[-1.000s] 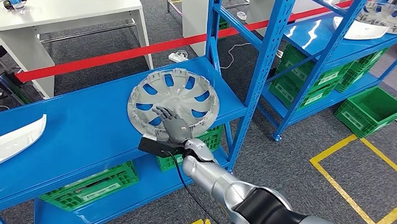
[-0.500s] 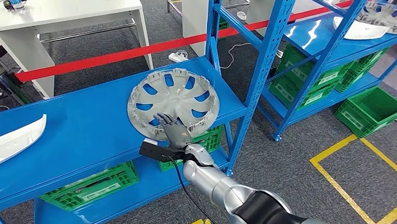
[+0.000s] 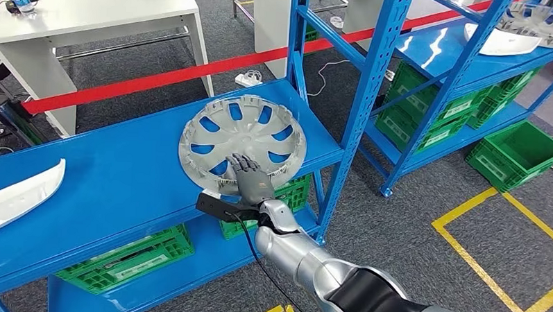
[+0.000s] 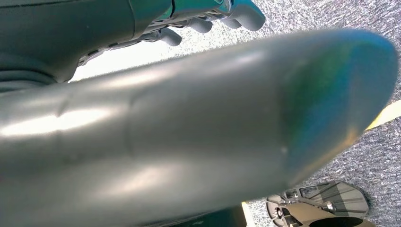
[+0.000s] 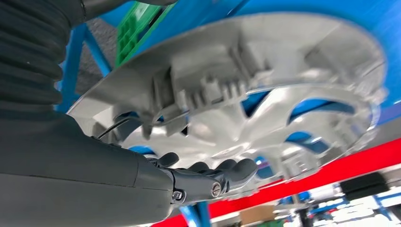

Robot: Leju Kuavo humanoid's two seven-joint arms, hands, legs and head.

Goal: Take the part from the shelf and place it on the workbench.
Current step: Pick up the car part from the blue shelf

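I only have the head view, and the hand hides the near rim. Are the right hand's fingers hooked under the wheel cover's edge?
Observer: No. The right wrist view shows the right hand reaching over the near rim, fingers lying inside the wheel cover.
Operator: And the left hand?
Observer: The left hand hangs over the grey carpet, fingers curled in, with nothing seen in them.

R hand [image 3: 248,183] on hubcap [image 3: 242,146] rim, blue shelf [image 3: 106,185].
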